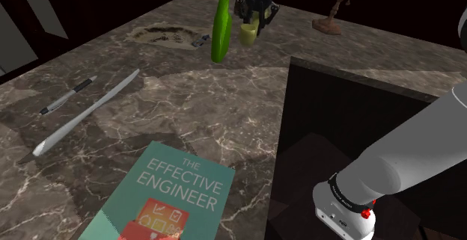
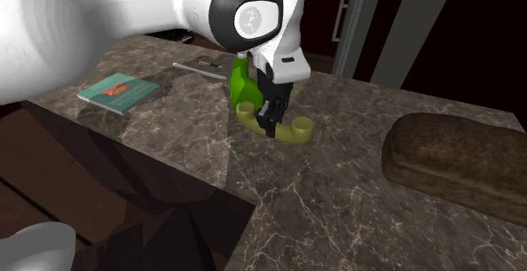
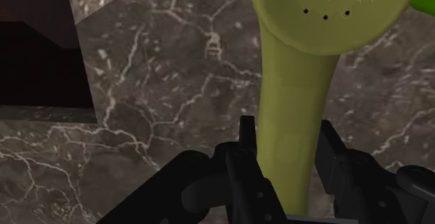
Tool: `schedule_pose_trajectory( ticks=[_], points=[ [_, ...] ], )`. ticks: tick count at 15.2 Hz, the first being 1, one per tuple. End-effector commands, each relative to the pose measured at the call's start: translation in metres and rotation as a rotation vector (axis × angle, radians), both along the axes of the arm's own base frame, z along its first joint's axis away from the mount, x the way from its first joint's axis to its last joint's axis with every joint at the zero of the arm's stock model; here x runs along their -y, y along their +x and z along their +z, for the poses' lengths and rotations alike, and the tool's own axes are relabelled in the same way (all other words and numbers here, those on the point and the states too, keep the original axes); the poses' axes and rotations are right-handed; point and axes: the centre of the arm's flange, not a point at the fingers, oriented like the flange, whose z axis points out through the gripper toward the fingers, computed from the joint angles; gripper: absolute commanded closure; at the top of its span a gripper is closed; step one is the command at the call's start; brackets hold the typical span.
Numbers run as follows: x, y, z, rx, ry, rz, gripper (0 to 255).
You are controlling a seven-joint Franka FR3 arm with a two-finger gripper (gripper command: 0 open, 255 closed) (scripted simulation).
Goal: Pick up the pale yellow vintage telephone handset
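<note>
The renders were dim and flatly lit, all in focus. The marble surface [image 1: 247,104] looked paler toward its far edge; the white arm [image 2: 101,24] was brightest. The handset [image 3: 293,118] read olive, perhaps from the low light.

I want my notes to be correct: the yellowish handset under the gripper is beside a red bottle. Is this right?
No. The bottle is green, not red; the shoulder view shows it. The yellowish handset under the gripper is indeed beside it.
</note>
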Motion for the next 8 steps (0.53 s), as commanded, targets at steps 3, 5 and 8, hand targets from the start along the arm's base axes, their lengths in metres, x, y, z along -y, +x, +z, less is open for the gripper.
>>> schedule_pose_trajectory(
  ticks=[3,5,8],
  points=[
    [0.000,0.000,0.022,0.000,0.000,0.000,255],
    [0.000,0.000,0.032,0.000,0.000,0.000,255],
    [0.000,0.000,0.038,0.000,0.000,0.000,255]
  ],
)
